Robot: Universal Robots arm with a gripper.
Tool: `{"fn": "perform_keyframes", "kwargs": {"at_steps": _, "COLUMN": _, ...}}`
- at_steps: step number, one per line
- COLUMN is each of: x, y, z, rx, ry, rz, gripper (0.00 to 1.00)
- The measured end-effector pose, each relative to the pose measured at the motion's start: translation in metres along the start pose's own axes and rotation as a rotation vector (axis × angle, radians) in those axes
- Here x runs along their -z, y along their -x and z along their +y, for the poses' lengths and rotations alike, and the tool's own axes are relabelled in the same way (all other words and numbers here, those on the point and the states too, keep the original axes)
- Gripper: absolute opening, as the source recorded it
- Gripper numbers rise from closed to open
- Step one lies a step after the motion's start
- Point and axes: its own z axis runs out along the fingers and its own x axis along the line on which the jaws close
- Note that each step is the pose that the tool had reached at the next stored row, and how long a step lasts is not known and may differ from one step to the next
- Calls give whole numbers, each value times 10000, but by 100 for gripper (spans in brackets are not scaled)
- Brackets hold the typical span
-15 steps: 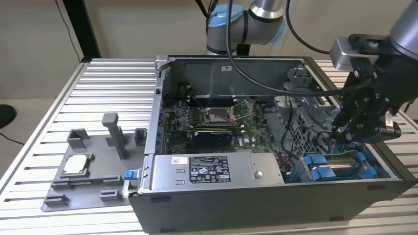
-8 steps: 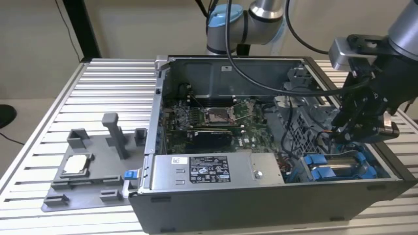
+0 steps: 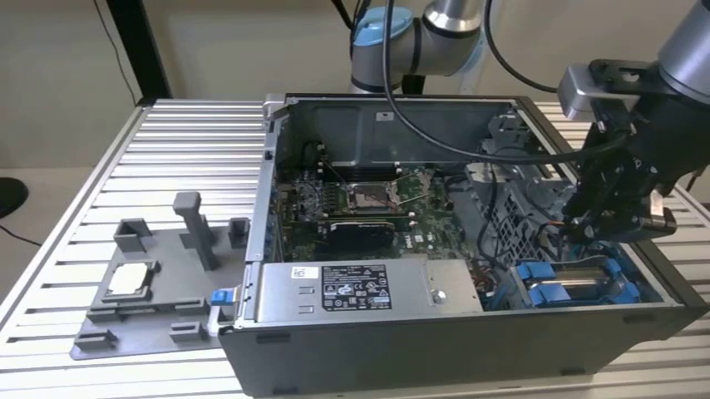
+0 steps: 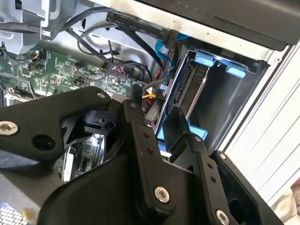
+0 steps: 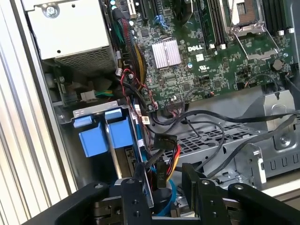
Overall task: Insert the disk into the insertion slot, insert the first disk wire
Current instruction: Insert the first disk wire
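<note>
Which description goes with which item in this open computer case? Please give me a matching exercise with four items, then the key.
Things:
1. motherboard
2. plastic tabs
3. power-supply box
4. tool

Descriptions:
A. bright blue
B. grey, with a black-and-white label
C. black, over the case at the exterior view's right
D. green, inside the case

Pairs: 1-D; 2-A; 3-B; 4-C
</note>
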Motion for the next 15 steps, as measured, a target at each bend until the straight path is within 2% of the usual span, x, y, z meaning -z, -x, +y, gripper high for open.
{"fn": "perform_keyframes", "kwargs": {"at_steps": 11, "x": -3, "y": 16, "z": 4, "rx": 1, "ry": 0, "rz": 0, "gripper": 100}}
{"fn": "perform_keyframes", "kwargs": {"at_steps": 12, "x": -3, "y": 17, "z": 4, "rx": 3, "ry": 0, "rz": -1, "gripper": 0}}
{"fn": "perform_keyframes", "kwargs": {"at_steps": 15, "x": -3, "y": 18, "z": 5, "rx": 26, "ry": 3, "rz": 1, "gripper": 0}}
